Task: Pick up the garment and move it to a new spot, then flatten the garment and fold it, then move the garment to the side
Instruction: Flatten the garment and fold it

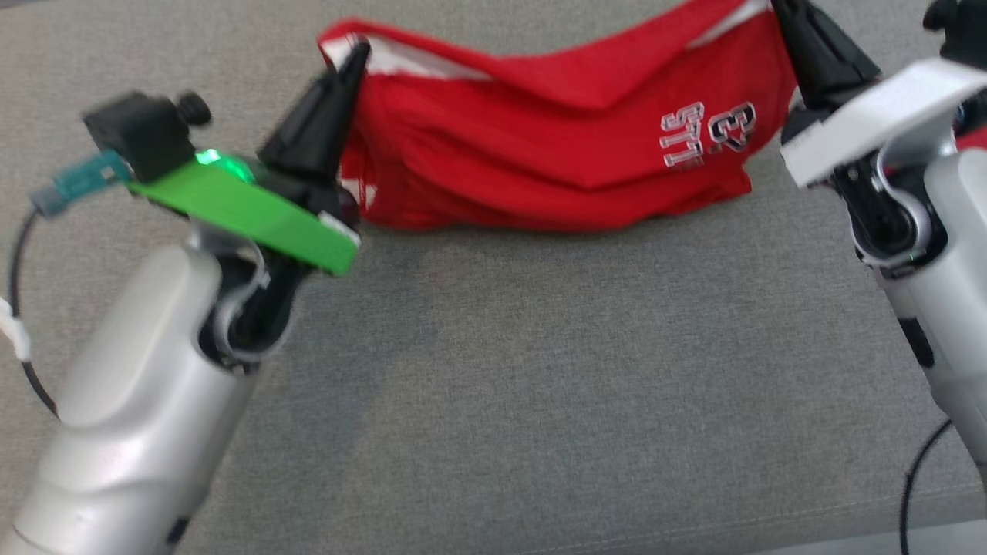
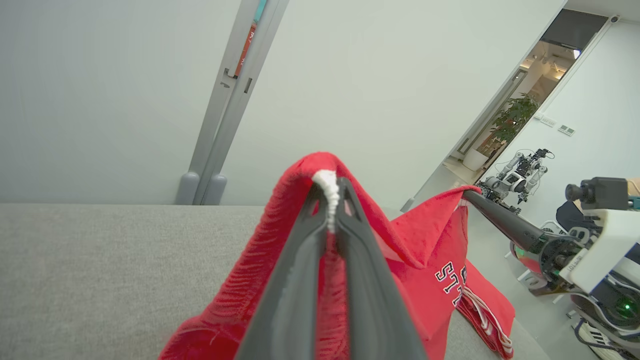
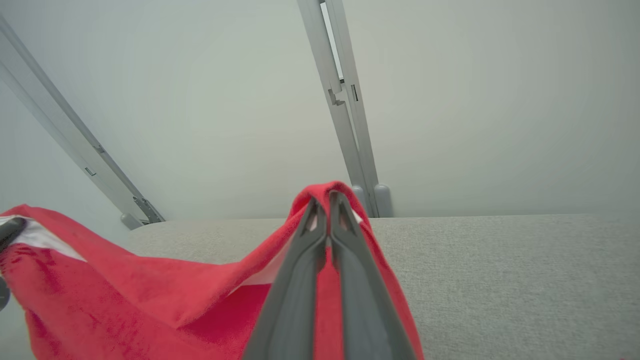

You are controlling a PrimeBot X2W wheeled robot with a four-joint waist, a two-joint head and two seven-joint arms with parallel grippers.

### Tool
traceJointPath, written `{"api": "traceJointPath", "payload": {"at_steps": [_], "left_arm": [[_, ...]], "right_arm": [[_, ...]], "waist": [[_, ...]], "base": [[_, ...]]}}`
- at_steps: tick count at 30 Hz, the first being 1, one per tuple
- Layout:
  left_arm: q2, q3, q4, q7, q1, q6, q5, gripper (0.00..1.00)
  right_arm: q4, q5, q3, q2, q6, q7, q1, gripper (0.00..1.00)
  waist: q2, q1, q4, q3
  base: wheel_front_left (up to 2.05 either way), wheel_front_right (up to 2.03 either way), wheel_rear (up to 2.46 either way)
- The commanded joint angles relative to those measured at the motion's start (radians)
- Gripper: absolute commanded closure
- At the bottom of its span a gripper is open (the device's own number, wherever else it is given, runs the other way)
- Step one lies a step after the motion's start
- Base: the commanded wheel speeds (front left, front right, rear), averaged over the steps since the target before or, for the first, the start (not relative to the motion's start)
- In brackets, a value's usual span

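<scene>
The red garment (image 1: pixel 540 146) carries outlined block lettering (image 1: pixel 682 139) near its right end. In the left wrist view this reads "ST", with the rest lost in a fold. In the head view the letters lie turned, and the larger mark (image 1: pixel 731 127) beside them is perhaps the number 23.

We see a grey fabric surface (image 1: pixel 493 401) spread wide. Behind its far edge stands a pale, evenly lit wall (image 2: pixel 380 75), with twin grey posts (image 2: pixel 217 145) rising from that edge (feet rounded). Beyond its right end, a doorway (image 2: pixel 545 75) opens on a potted plant (image 2: pixel 512 120).
</scene>
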Motion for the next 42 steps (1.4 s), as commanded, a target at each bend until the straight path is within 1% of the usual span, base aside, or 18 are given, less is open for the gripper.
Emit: {"api": "traceJointPath", "payload": {"at_steps": [1, 3, 4, 6, 9, 11, 13, 15, 17, 19, 21, 24, 27, 29, 32, 35, 37, 42], "left_arm": [[0.009, 0.025, 0.029, -0.004, -0.085, -0.002, 0.015, 1.00], [0.016, 0.029, 0.086, 0.002, -0.194, 0.000, 0.052, 1.00], [0.014, 0.032, 0.124, -0.004, -0.251, 0.001, 0.072, 1.00], [0.005, 0.012, 0.197, -0.004, -0.341, 0.000, 0.113, 1.00], [-0.011, 0.009, 0.283, -0.040, -0.478, -0.002, 0.158, 1.00], [-0.019, 0.014, 0.334, -0.084, -0.540, -0.002, 0.181, 1.00], [-0.018, 0.008, 0.371, -0.121, -0.599, 0.005, 0.237, 1.00], [-0.026, 0.014, 0.384, -0.149, -0.654, 0.013, 0.275, 1.00], [-0.032, 0.018, 0.372, -0.164, -0.689, 0.014, 0.325, 1.00], [-0.031, 0.004, 0.331, -0.170, -0.702, 0.012, 0.406, 1.00], [-0.045, 0.006, 0.263, -0.168, -0.675, 0.008, 0.477, 1.00], [-0.067, 0.004, 0.195, -0.167, -0.572, 0.003, 0.535, 1.00], [-0.081, -0.024, 0.172, -0.168, -0.445, -0.003, 0.556, 1.00], [-0.082, -0.054, 0.161, -0.168, -0.361, -0.004, 0.541, 1.00], [-0.048, -0.126, 0.129, -0.168, -0.231, -0.004, 0.468, 1.00], [0.010, -0.185, 0.076, -0.168, -0.088, -0.004, 0.381, 1.00], [0.052, -0.217, 0.038, -0.168, -0.008, -0.004, 0.316, 1.00], [0.165, -0.267, -0.028, -0.168, 0.187, -0.004, 0.145, 1.00]], "right_arm": [[0.016, 0.025, -0.010, 0.031, 0.000, 0.018, -0.053, 1.00], [0.055, 0.045, -0.027, 0.066, -0.001, 0.041, -0.147, 1.00], [0.081, 0.070, -0.046, 0.101, 0.000, 0.034, -0.201, 1.00], [0.138, 0.095, -0.064, 0.131, 0.000, 0.025, -0.277, 1.00], [0.217, 0.084, -0.077, 0.144, 0.000, -0.011, -0.396, 1.00], [0.263, 0.058, -0.084, 0.157, 0.000, -0.071, -0.470, 1.00], [0.293, 0.012, -0.086, 0.151, 0.000, -0.156, -0.535, 1.00], [0.309, -0.036, -0.077, 0.145, 0.000, -0.205, -0.588, 1.00], [0.297, -0.074, -0.083, 0.141, 0.000, -0.230, -0.632, 1.00], [0.269, -0.106, -0.103, 0.133, 0.000, -0.239, -0.646, 1.00], [0.234, -0.126, -0.107, 0.127, 0.000, -0.239, -0.614, 1.00], [0.192, -0.150, -0.066, 0.088, 0.000, -0.239, -0.518, 1.00], [0.149, -0.140, -0.012, 0.039, 0.000, -0.240, -0.381, 1.00], [0.123, -0.122, 0.032, 0.008, 0.000, -0.240, -0.281, 1.00], [0.067, -0.078, 0.105, -0.057, 0.000, -0.233, -0.135, 1.00], [-0.002, -0.028, 0.157, -0.116, 0.000, -0.209, 0.008, 1.00], [-0.043, -0.007, 0.169, -0.165, -0.001, -0.181, 0.094, 1.00], [-0.161, 0.059, 0.136, -0.235, -0.001, -0.079, 0.305, 1.00]], "waist": [[-0.0001, 0.0000, -0.066, 0.131], [-0.0001, 0.0000, -0.080, 0.170], [-0.0001, 0.0000, -0.089, 0.186], [-0.0001, 0.0000, -0.094, 0.198], [-0.0001, 0.0000, -0.094, 0.209], [-0.0001, 0.0000, -0.094, 0.207], [-0.0001, 0.0000, -0.088, 0.200], [-0.0001, 0.0000, -0.082, 0.197], [-0.0001, 0.0000, -0.075, 0.198], [-0.0001, 0.0000, -0.067, 0.205], [-0.0001, 0.0000, -0.057, 0.222], [-0.0001, 0.0000, -0.038, 0.241], [-0.0001, 0.0000, -0.021, 0.247], [-0.0001, 0.0000, -0.016, 0.239], [-0.0001, 0.0000, -0.018, 0.209], [-0.0001, 0.0000, -0.028, 0.154], [-0.0001, 0.0000, -0.032, 0.112], [-0.0001, 0.0000, -0.042, 0.012]], "base": [[0.00, 0.00, 0.00], [0.00, 0.00, 0.00], [0.00, 0.00, 0.00], [0.00, 0.00, 0.00], [0.00, 0.00, 0.00], [0.00, 0.00, 0.00], [0.00, 0.00, 0.00], [0.00, 0.00, 0.00], [0.00, 0.00, 0.00], [0.00, 0.00, 0.00], [0.00, 0.00, 0.00], [0.00, 0.00, 0.00], [0.00, 0.00, 0.00], [0.00, 0.00, 0.00], [0.00, 0.00, 0.00], [0.00, 0.00, 0.00], [0.00, 0.00, 0.00], [0.00, 0.00, 0.00]]}}
